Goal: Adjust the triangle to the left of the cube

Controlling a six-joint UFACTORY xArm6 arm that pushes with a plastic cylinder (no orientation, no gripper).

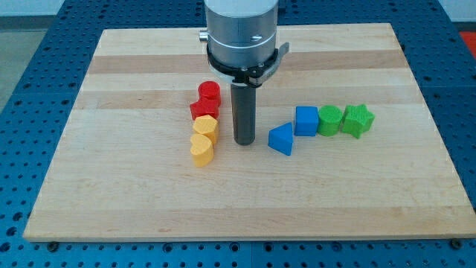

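A blue triangle (pixel 281 139) lies on the wooden board, just below and left of a blue cube (pixel 306 120), touching or nearly touching it. My tip (pixel 245 141) stands on the board a short way to the left of the blue triangle, with a small gap between them. The rod rises straight up to the grey arm head at the view's top.
A green block (pixel 329 120) and a green star (pixel 357 120) continue the row right of the cube. Left of my tip stands a column: a red block (pixel 209 93), a red star (pixel 204 110), a yellow block (pixel 206 127), a yellow heart (pixel 201 150). The board (pixel 111 186) has blue pegboard around it.
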